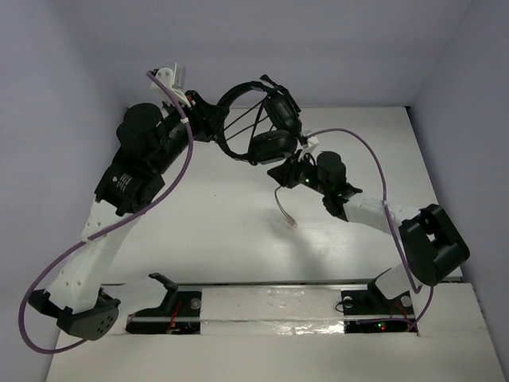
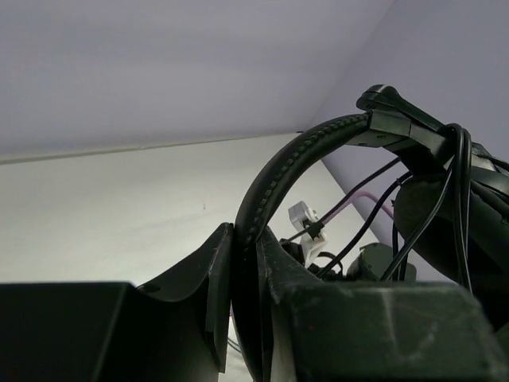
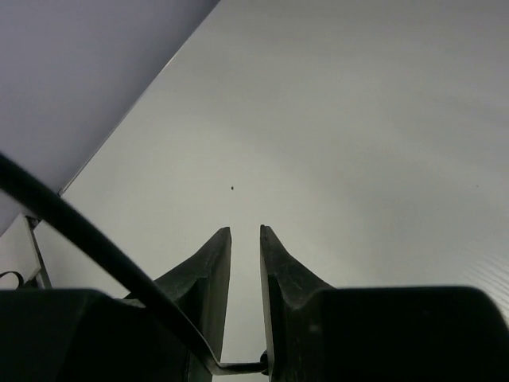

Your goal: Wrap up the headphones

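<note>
The black headphones (image 1: pixel 270 146) hang in the air near the back wall. My left gripper (image 1: pixel 213 121) is shut on the thin headband (image 2: pixel 294 155), which runs up between its jaws in the left wrist view (image 2: pixel 246 231). Both ear cups hang to the right, with turns of thin black cable across the arch. My right gripper (image 1: pixel 277 167) sits just below the lower ear cup. Its jaws (image 3: pixel 245 229) are nearly together, and the cable (image 3: pixel 79 231) crosses their base. The cable's loose end and plug (image 1: pixel 293 224) dangle under it above the table.
Thick purple robot cables (image 1: pixel 374 159) loop along the left arm (image 1: pixel 179 171) and over the right arm. The back wall is close behind the headphones. A white rail (image 1: pixel 270 302) with the arm bases runs along the near edge.
</note>
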`<state>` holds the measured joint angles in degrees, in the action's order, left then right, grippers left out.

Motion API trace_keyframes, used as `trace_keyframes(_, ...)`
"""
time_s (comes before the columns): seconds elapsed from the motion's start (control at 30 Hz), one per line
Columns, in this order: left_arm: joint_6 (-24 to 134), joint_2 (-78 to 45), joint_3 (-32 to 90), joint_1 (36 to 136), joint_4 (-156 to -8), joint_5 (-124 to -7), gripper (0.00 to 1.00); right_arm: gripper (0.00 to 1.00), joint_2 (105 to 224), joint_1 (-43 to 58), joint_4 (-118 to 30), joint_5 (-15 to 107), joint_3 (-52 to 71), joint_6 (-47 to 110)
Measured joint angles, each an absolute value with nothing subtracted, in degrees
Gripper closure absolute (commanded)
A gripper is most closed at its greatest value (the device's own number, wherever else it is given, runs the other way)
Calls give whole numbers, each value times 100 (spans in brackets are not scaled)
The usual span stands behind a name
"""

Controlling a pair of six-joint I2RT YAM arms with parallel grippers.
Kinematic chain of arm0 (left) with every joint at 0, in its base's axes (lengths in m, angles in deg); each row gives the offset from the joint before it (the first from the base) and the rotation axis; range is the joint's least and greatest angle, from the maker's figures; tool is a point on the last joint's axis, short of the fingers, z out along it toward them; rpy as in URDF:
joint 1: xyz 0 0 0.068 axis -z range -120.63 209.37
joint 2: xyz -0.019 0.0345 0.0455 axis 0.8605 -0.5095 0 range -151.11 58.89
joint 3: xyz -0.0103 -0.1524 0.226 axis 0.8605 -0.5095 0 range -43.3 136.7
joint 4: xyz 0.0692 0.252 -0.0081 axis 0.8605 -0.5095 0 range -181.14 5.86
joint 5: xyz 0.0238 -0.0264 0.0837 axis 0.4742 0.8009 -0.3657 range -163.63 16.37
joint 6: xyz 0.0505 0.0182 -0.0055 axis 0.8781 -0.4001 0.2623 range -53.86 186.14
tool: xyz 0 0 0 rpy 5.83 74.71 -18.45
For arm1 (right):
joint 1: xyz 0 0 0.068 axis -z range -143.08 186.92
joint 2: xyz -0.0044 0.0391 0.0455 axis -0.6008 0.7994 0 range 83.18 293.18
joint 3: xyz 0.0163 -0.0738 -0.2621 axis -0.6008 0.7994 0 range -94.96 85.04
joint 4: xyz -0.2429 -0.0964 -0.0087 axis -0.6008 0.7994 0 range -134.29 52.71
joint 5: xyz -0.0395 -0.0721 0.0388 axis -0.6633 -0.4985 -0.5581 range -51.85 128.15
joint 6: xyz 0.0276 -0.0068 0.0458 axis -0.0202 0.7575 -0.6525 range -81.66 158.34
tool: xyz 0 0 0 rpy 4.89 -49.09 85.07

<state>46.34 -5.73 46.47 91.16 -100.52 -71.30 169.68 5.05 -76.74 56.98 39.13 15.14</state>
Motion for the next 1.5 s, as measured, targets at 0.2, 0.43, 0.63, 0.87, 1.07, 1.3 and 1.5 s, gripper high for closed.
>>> trace_keyframes(0.2, 4307, -592, 4687, 8911, -9991, -7224, 100, 72, 17003, 505, -7967, 5728, 4060, 1402)
trace_keyframes(0.43, 4060, -852, 5052, 8850, -9971, -7261, 100, 64, 17621, 505, -8334, 5897, 4088, 1267)
trace_keyframes(0.63, 3883, -844, 5176, 8850, -9704, -7237, 100, 79, 18231, 505, -8454, 6067, 4086, 1107)
trace_keyframes(0.87, 3821, -837, 5176, 8850, -9648, -7237, 100, 58, 18296, 505, -8645, 5986, 4053, 972)
trace_keyframes(1.07, 3867, -924, 5430, 8850, -9766, -7371, 100, 37, 16983, 494, -8618, 5348, 4886, 967)
trace_keyframes(1.3, 3865, -1021, 5469, 8850, -9726, -7371, 100, 36, 16495, 72, -8489, 5737, 4759, 1278)
trace_keyframes(1.5, 3861, -1036, 5397, 8850, -9761, -7360, 100, 37, 16124, -158, -8599, 6384, 5004, 1260)
